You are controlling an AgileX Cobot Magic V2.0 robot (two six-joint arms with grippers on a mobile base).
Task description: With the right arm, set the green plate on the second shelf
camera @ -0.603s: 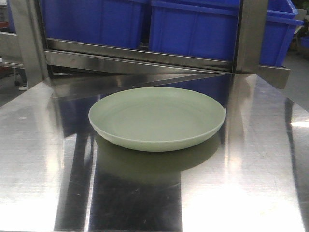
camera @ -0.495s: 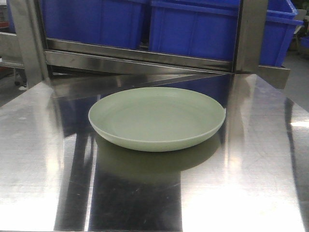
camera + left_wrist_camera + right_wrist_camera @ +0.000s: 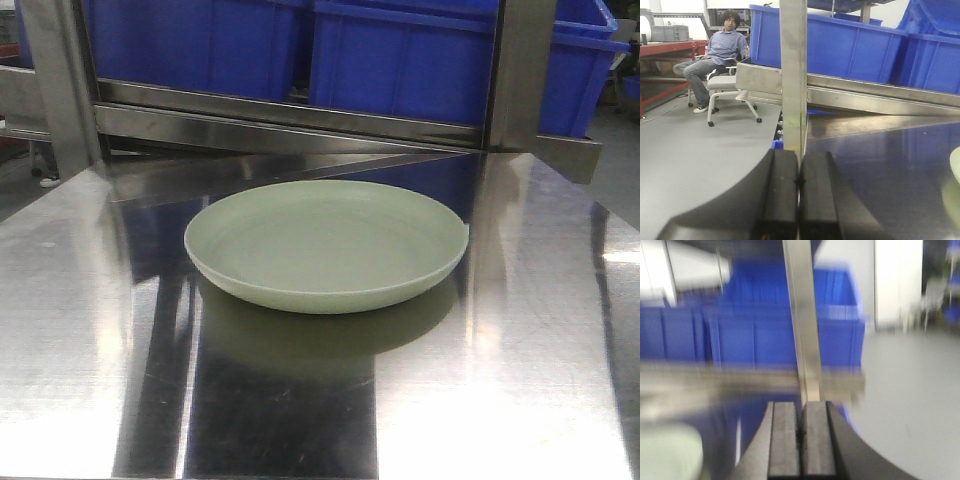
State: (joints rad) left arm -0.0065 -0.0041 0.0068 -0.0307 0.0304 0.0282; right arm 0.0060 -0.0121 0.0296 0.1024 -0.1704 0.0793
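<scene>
Steel tabletop (image 3: pixel 520 380), polished and reflective, carries everything; blue plastic bins (image 3: pixel 400 60) stand on the rack behind it. The round pale-green matte plate (image 3: pixel 326 245) lies flat mid-table, untouched. The right gripper (image 3: pixel 801 432) and left gripper (image 3: pixel 799 182) are pressed closed, empty. This looks like the approach step: the right must open and reach the plate's rim.

- No writing, label, brand, number or sign can be read in any of the views.
- The right wrist view is too blurred to make out any marking.
</scene>
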